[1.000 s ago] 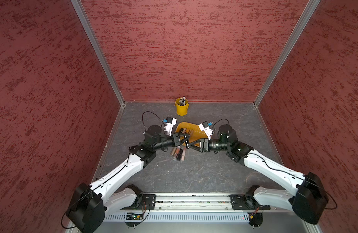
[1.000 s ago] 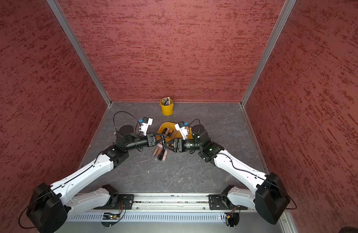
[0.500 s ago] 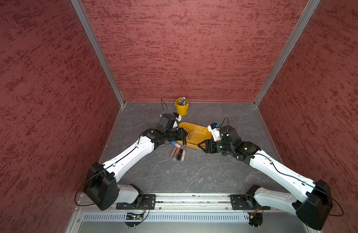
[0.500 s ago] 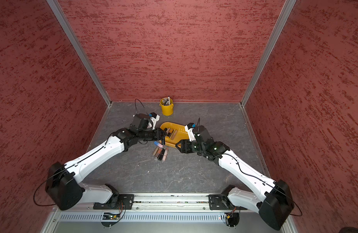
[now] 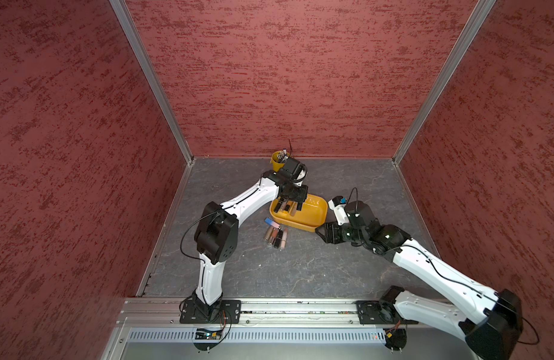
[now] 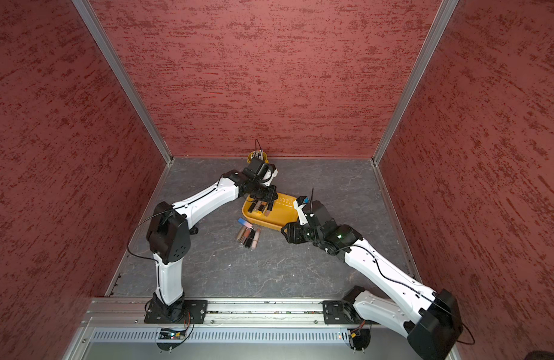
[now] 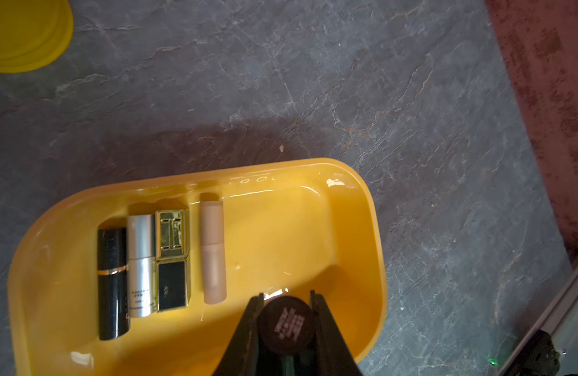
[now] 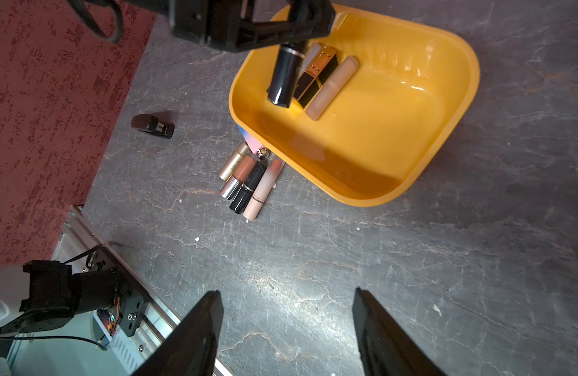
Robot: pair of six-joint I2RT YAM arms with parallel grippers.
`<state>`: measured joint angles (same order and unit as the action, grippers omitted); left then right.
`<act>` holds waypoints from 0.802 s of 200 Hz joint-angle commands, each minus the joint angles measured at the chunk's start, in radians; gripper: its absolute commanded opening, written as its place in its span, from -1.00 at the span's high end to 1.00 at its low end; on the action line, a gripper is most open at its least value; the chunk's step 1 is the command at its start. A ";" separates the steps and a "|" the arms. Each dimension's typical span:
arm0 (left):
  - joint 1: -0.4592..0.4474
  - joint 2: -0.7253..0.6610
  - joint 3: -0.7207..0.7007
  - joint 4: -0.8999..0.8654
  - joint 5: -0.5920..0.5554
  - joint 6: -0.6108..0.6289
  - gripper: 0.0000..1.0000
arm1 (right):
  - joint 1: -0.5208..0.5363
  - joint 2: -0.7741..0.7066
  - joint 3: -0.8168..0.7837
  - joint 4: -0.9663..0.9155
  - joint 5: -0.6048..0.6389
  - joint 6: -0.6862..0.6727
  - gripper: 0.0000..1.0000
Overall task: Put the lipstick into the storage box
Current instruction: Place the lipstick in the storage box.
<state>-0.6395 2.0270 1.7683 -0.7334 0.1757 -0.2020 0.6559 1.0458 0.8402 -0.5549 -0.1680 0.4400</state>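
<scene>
One lipstick (image 8: 286, 76) | long axis near vertical | over storage box (image 8: 378, 146)

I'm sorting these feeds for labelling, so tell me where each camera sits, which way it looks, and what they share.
Top views: high above the robot's base, looking down and forward; left arm, right arm, the storage box and yellow bucket show.
Left wrist: on the left arm, looking down into the box; left end effector shut on a dark lipstick.
Right wrist: beside the box, facing it and the loose lipsticks; open right end effector shows.
Shared: every view shows the box.
</scene>
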 commanded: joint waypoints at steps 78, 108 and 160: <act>-0.020 0.204 0.174 -0.092 -0.098 0.094 0.85 | -0.012 -0.054 -0.105 0.150 0.036 -0.050 -0.37; -0.019 0.234 0.187 -0.090 -0.110 0.102 0.84 | -0.012 -0.123 -0.175 0.255 0.047 -0.102 -0.37; -0.017 0.285 0.227 -0.090 -0.111 0.107 0.84 | -0.012 -0.188 -0.251 0.323 0.060 -0.167 -0.39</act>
<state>-0.6563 2.2799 1.9598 -0.8219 0.0708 -0.1143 0.6498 0.8799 0.6151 -0.3149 -0.1329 0.3233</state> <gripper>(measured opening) 0.222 0.693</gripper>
